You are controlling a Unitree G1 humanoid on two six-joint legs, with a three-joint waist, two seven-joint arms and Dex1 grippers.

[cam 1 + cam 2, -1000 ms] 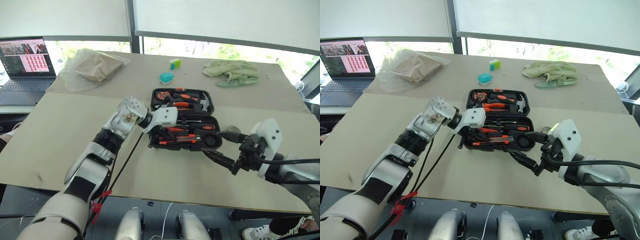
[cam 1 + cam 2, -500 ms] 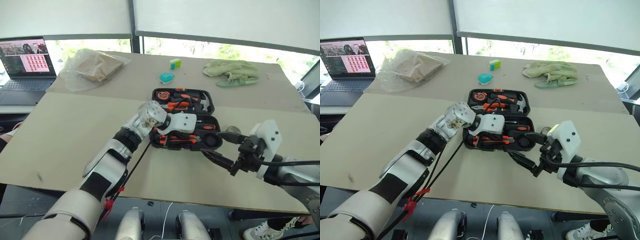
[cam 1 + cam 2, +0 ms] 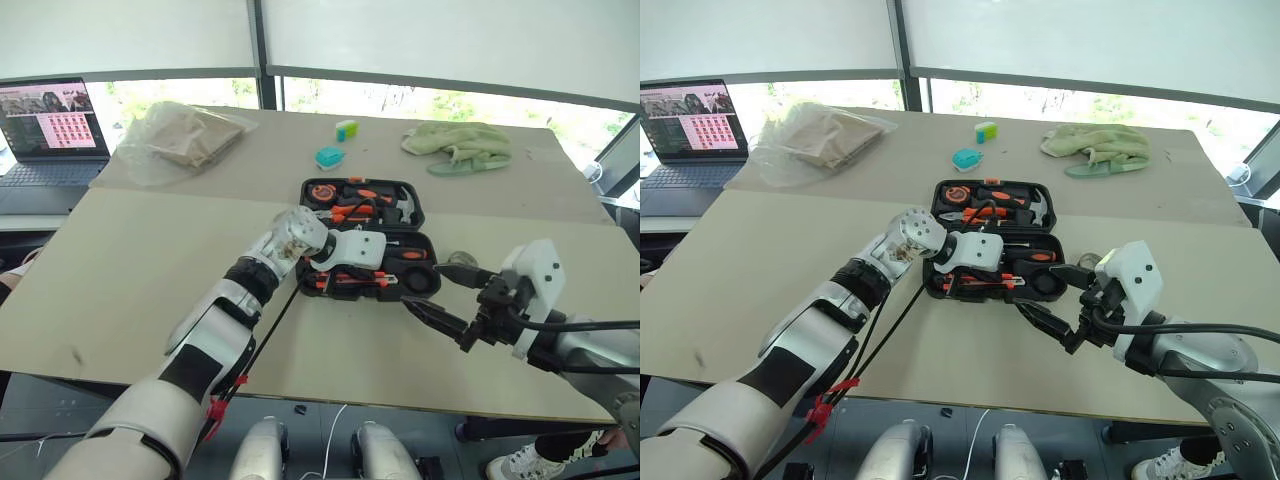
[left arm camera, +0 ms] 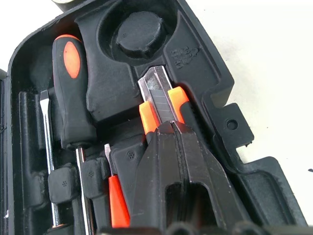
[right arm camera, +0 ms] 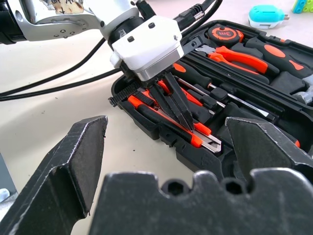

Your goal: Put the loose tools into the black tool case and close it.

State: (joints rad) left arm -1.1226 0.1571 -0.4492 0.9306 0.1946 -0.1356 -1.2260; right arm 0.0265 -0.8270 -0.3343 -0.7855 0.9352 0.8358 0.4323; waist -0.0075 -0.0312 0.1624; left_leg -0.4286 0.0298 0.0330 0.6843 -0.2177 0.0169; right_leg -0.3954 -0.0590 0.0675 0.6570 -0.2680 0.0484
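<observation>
Daylight comes in through the windows [image 3: 440, 100] behind the bench [image 3: 130, 260], beneath pale drawn blinds, and the scene is bright and evenly lit. Shadows on the bench are soft and short. The glass strip is somewhat overexposed, the greenery outside washed out. The laptop screen [image 3: 47, 108] glows on its own. In the right wrist view the near pincer fingers [image 5: 73, 161] are reasonably sharp, and the tool case [image 5: 274, 117] behind is sharp too. The left wrist view is crisp, with perhaps slight glare on the knife blade [image 4: 159, 98].
</observation>
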